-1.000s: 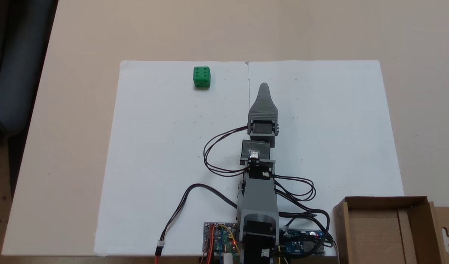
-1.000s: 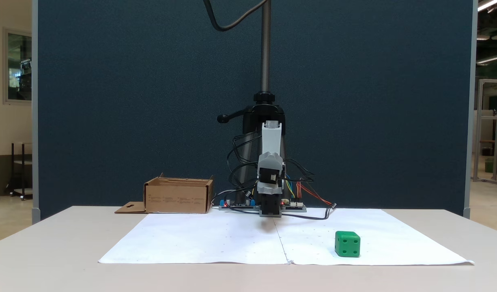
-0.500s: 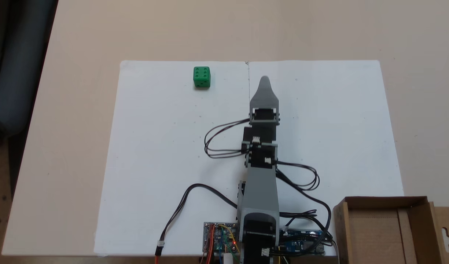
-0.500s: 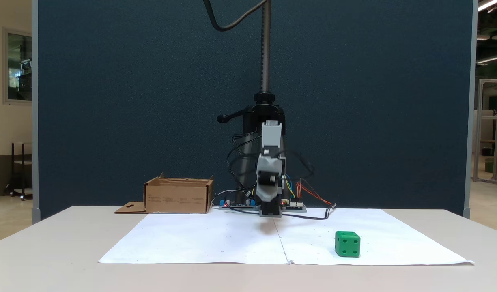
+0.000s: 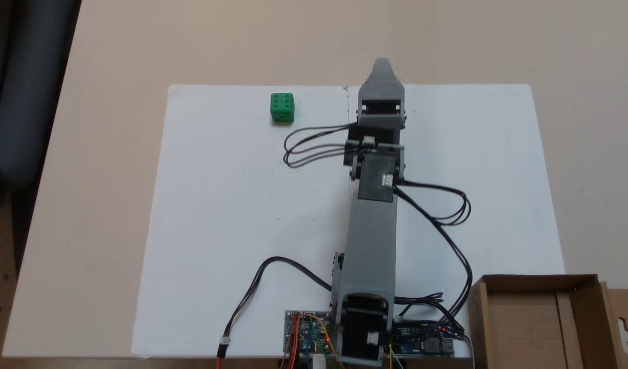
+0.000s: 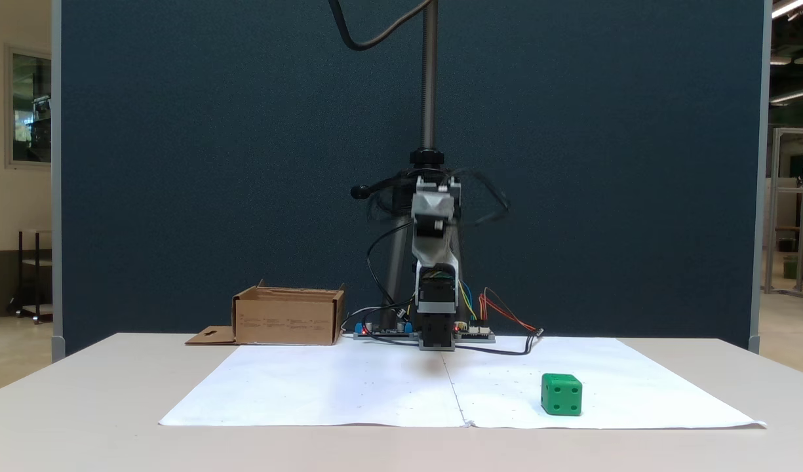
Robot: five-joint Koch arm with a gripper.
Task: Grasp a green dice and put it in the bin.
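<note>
From above, in a fixed view, the arm [image 5: 371,225] stretches up the picture from its base at the lower edge. The gripper [image 5: 383,64] reaches just past the far edge of the white paper [image 5: 216,205]. Only one pointed tip shows, so I cannot tell whether the jaws are open or closed. The green dice [image 5: 282,107] sits on the paper near its far edge, six pips up, well apart from the tip and to its left. The cardboard box [image 5: 544,328] stands at the lower right corner, beside the base.

From the front, in a fixed view, the arm [image 6: 435,262] is seen end on, and the gripper is blurred. Here the dice [image 6: 562,394] lies on the paper [image 6: 342,387] to the right, low on the table [image 6: 80,406], while the arm's end is raised high above it. The box [image 6: 288,318] stands at the left, one flap lying flat.
</note>
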